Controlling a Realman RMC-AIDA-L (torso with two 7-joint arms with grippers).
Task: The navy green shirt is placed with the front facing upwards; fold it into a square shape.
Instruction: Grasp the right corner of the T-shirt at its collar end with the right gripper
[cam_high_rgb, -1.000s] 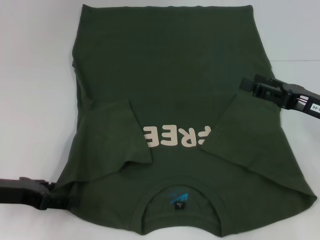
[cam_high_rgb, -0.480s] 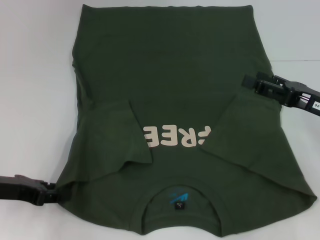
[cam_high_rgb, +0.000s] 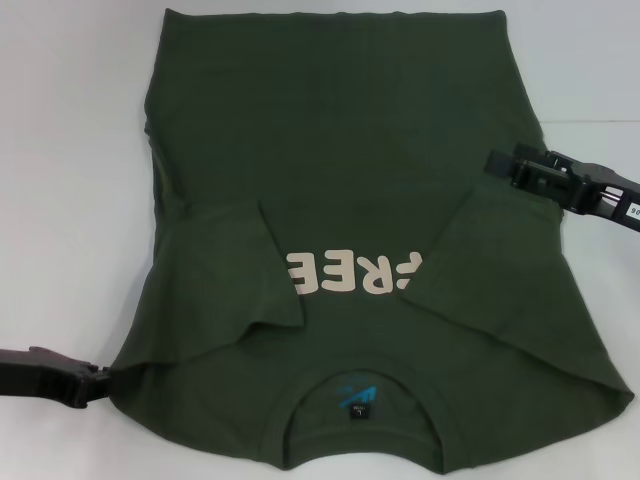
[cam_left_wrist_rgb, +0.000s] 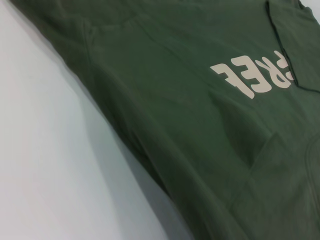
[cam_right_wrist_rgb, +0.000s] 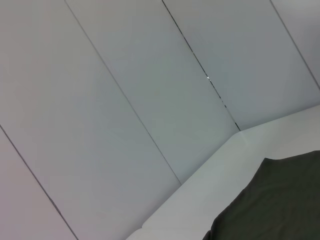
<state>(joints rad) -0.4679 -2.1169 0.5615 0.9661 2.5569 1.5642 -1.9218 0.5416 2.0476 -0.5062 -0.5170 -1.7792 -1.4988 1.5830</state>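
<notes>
Plain white counter (cam_high_rgb: 70, 150), matte, under white panelled walls (cam_right_wrist_rgb: 125, 75) with thin dark seams. Navy green shirt (cam_high_rgb: 340, 130) lies flat on it, front up, both sleeves folded inward over the "FREE" print (cam_high_rgb: 352, 273). Left gripper (cam_high_rgb: 98, 385) at its near left edge, right gripper (cam_high_rgb: 497, 164) at its right edge; can't tell if the left is clamped, the right is open.

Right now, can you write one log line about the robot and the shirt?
shirt: flat, both sleeves folded in | left gripper: at near left edge | right gripper: at right edge | square: not yet
</notes>
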